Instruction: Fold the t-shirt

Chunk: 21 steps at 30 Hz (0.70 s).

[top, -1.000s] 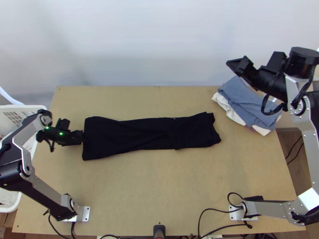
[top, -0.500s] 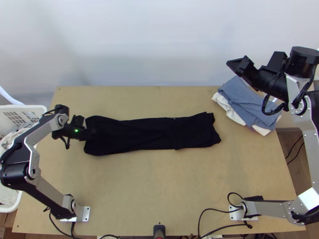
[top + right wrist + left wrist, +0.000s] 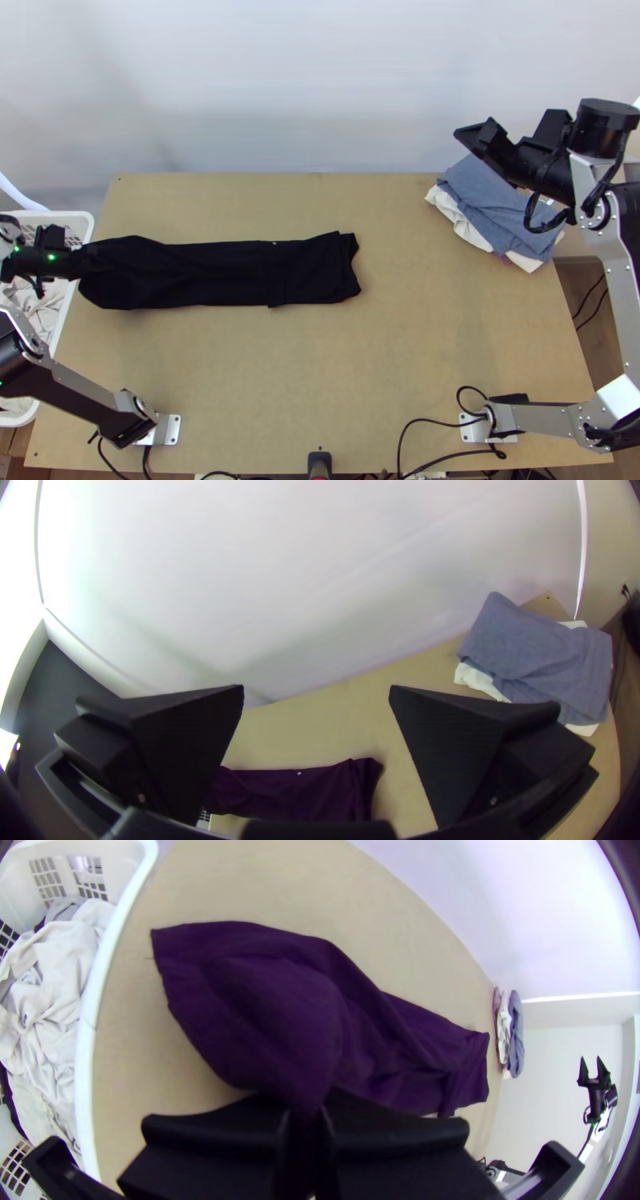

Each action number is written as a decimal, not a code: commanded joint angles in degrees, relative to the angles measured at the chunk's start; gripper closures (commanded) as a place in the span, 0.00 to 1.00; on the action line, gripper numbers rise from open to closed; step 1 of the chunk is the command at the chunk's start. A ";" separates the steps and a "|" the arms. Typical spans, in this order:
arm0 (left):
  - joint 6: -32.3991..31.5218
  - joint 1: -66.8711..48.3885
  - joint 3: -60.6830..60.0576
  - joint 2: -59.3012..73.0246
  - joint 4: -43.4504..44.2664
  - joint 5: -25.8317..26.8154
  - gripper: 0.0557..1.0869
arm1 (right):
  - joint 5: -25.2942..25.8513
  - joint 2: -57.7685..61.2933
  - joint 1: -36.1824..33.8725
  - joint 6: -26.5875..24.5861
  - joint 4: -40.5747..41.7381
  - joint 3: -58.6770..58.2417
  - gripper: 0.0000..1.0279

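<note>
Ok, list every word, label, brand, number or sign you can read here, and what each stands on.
None can be read on the black t-shirt, folded clothes or white basket.
Pale speck on the t-shirt: too small to tell whether it is print.

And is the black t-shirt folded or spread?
Partly folded: the black t-shirt lies as a long narrow strip, with layered edges at one end and the other end in the left gripper.

T-shirt [image 3: 200,276]: gripped part hidden inside the left claw [image 3: 78,262];
Basket [image 3: 64,214]: cut off by the top view's left edge;
Left arm [image 3: 88,396]: partly beyond that edge;
Clothes stack [image 3: 488,200]: partly hidden behind the right arm [image 3: 624,272], top view.
</note>
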 commanded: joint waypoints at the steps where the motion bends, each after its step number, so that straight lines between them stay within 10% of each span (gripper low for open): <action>1: -1.14 -5.48 1.40 -6.62 -3.89 2.49 0.96 | -0.71 -0.06 -0.08 -0.55 0.30 -1.36 0.04; 21: -33.04 -56.55 8.35 -0.56 7.53 -3.84 0.96 | -1.06 -0.33 -0.44 -1.78 0.04 -1.53 0.04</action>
